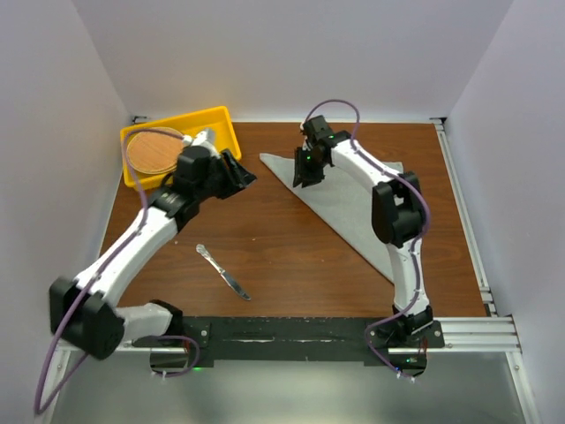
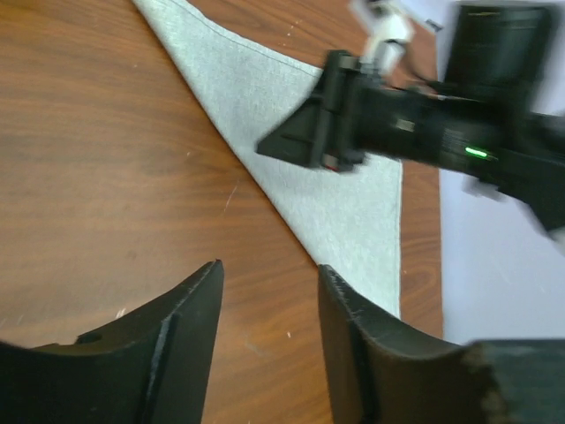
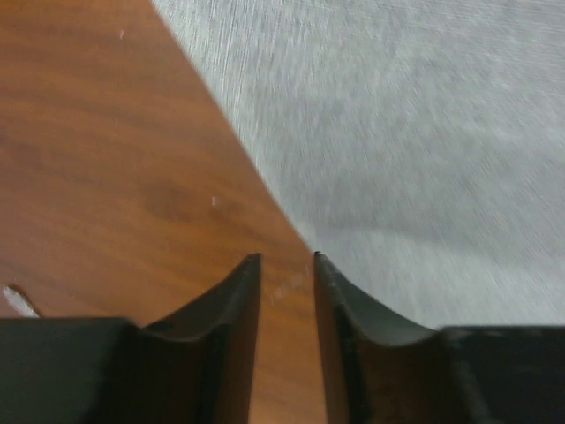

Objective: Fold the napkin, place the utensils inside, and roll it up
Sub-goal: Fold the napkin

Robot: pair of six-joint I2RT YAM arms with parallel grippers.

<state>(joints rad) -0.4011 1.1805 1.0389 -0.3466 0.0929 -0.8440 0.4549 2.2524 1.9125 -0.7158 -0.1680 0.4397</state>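
- the knife (image 1: 223, 272) lies flat on the bare table (image 1: 291, 265), closest to the arm bases and left of centre, well apart from the napkin; its long axis runs from far-left to near-right, roughly parallel to the napkin's long diagonal edge
- the napkin (image 1: 357, 199) lies right of centre, folded into a triangle: one edge along the far side, one along the right side, and the long diagonal edge facing the knife
- the right gripper (image 3: 286, 258) hovers over that diagonal edge near the napkin's far-left corner; its jaws are parted only a little and pinch nothing, with wood showing in the gap and cloth just beside it
- the left gripper (image 2: 269, 269) hangs over bare wood to the left of that corner, jaws spread and empty, facing the right one
- the yellow tray (image 1: 181, 121) stands in the far-left corner, just beyond the left gripper, with a round woven disc (image 1: 150, 152) in it
- judgement: the fold still needs adjusting, so the left gripper goes to the napkin's far-left corner next, before the knife; it lies nearward of the left gripper, and the left arm is the closer one; a grasp would want the jaws set across the knife's diagonal axis
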